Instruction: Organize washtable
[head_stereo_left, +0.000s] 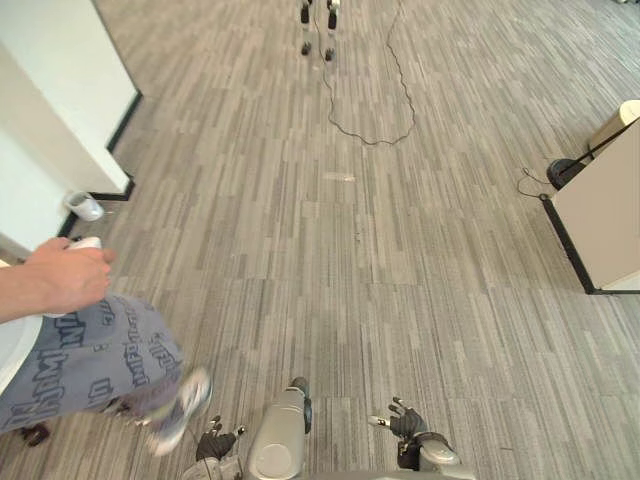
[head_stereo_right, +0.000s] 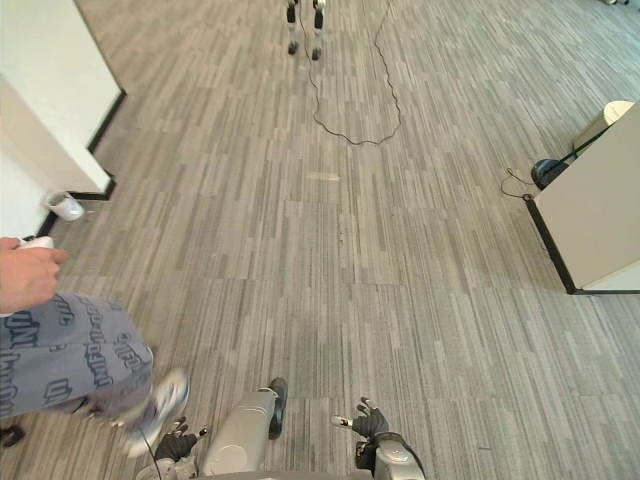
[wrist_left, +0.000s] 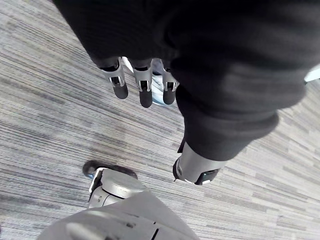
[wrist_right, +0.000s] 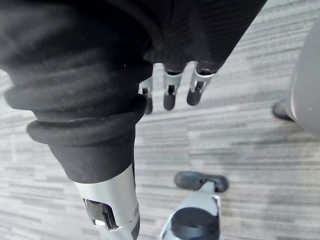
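While both arms hang low, my 2 hands sit at the near edge over the carpet floor (head_stereo_left: 350, 280): left hand (head_stereo_left: 215, 443) and right hand (head_stereo_left: 410, 420). On each, the fingers (wrist_left: 145, 95) are apart and slack, clamped on nothing.

Just left of them is 1 person (head_stereo_left: 95, 355) in patterned trousers, with 1 hand (head_stereo_left: 62, 276) closed on 1 small white object (head_stereo_left: 86, 243). Under that arm, at the left edge, 1 white rounded rim (head_stereo_left: 10, 350) could be the washtable; I cannot tell. Farther on the left, 1 small pale cup-like thing (head_stereo_left: 85, 206) lies on the floor near a white wall (head_stereo_left: 60, 100). Well apart on the right stands 1 beige panel (head_stereo_left: 605, 215).

I judge this to be the approach: nothing is sorted yet and no item is within reach. The next move calls for walking straight ahead over the carpet, keeping clear of the person, before I raise either hand.
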